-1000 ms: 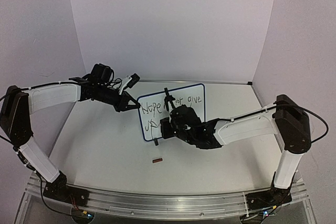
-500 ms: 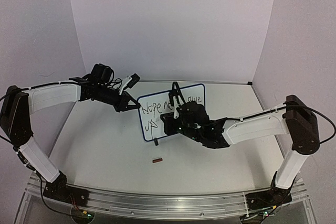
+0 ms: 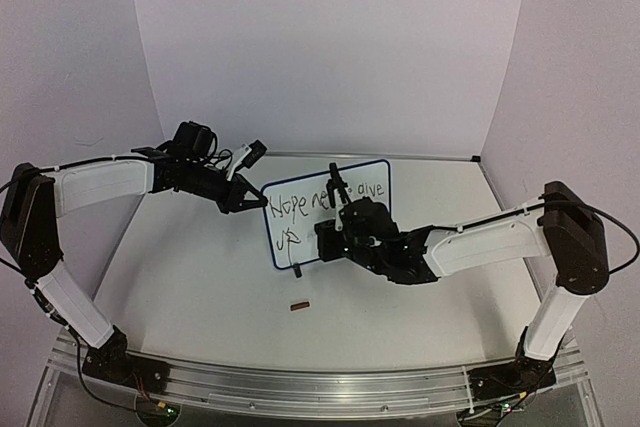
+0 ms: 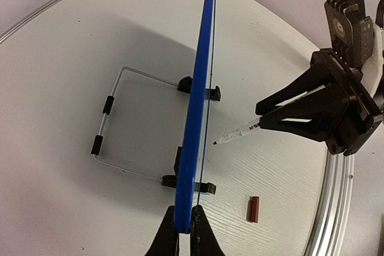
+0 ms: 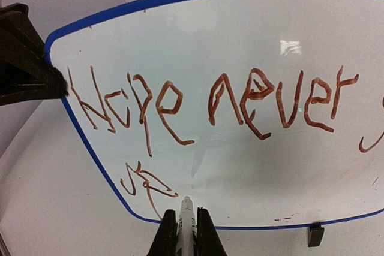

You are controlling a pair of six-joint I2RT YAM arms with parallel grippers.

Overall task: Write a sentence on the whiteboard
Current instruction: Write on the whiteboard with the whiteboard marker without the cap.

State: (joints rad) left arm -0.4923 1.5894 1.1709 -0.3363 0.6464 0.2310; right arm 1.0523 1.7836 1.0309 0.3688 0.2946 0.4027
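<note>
The whiteboard (image 3: pixel 305 225), white with a blue frame, stands upright mid-table. The sentence (image 3: pixel 300 204) reads "Nope never give" with "up" below; in the right wrist view (image 5: pixel 210 103) its strokes are red-brown. My left gripper (image 3: pixel 250 199) is shut on the board's left edge; the left wrist view shows its fingers (image 4: pixel 166 238) pinching the blue frame (image 4: pixel 195 124). My right gripper (image 3: pixel 338 197) is shut on a marker (image 5: pixel 186 214). The marker's tip (image 4: pixel 215 142) sits just off the board face, right of "up".
A small red-brown block (image 3: pixel 298 305) lies on the table in front of the board, also in the left wrist view (image 4: pixel 254 208). A wire stand (image 4: pixel 111 130) and black feet (image 4: pixel 207 94) support the board from behind. Walls enclose the table.
My right arm has shifted right, with the marker moving along the board, so the start of "never" shows. The left gripper and the board have not moved.
</note>
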